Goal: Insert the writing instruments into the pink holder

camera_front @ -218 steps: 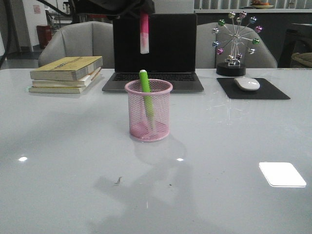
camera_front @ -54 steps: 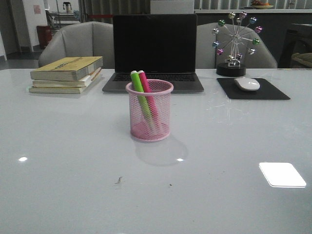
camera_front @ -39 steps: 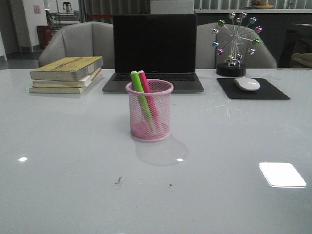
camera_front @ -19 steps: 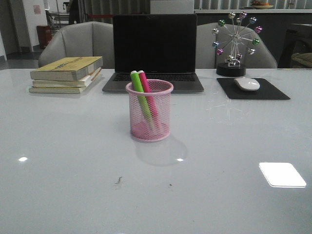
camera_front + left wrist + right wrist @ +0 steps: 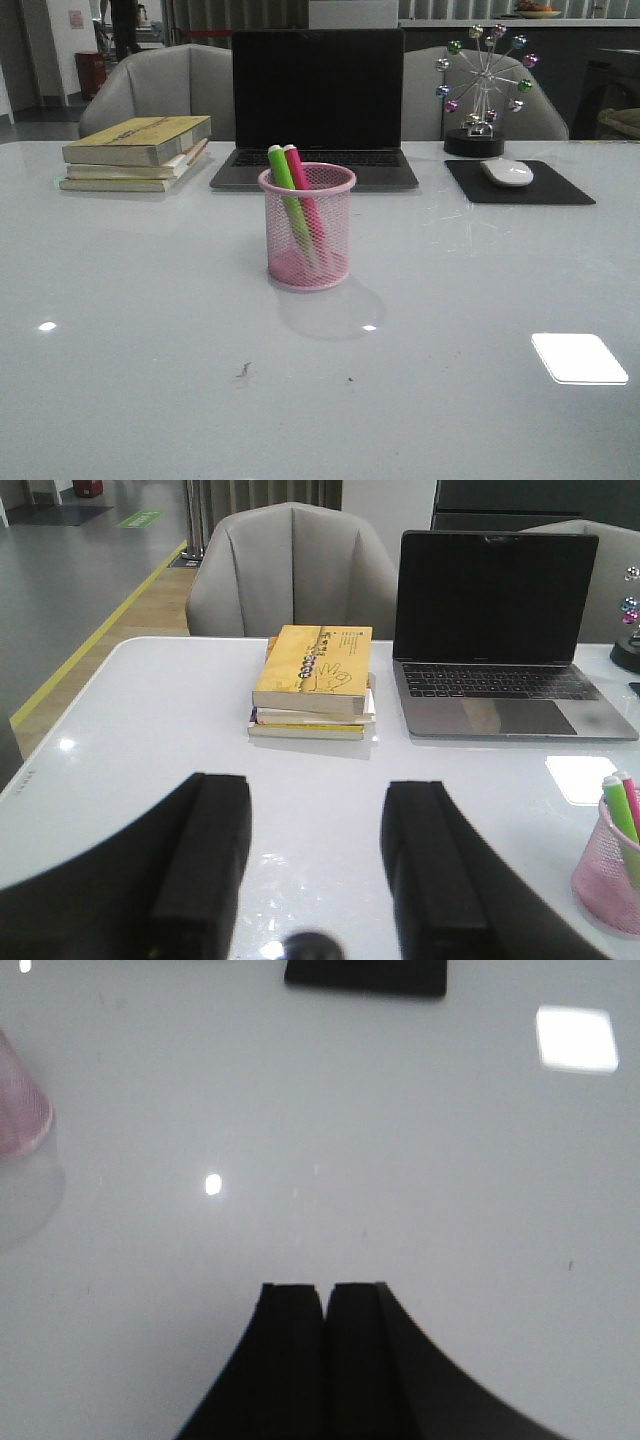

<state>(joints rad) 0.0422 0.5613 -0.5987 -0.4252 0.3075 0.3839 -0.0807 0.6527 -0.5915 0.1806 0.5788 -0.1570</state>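
The pink holder [image 5: 306, 226] stands upright in the middle of the white table. A green marker [image 5: 284, 181] and a pink marker [image 5: 299, 180] lean inside it side by side, their tops above the rim. The left wrist view catches the holder [image 5: 607, 878] with the green marker [image 5: 618, 808] at the frame's edge. My left gripper [image 5: 318, 785] hangs open above bare table, away from the holder, with nothing between its fingers. My right gripper [image 5: 324, 1288] is shut on nothing over bare table, and the holder's base [image 5: 20, 1112] shows off to one side. Neither gripper appears in the front view.
A laptop [image 5: 317, 105] stands open behind the holder. A stack of books [image 5: 137, 152] lies at the back left. At the back right are a mouse [image 5: 507, 172] on a black pad [image 5: 518, 183] and a ferris-wheel ornament [image 5: 482, 92]. Chairs stand beyond the table.
The pink marker, held high above the holder 5.6 s ago, has stood inside it beside the green one since 1.4 s ago. Nothing on the table has moved since.
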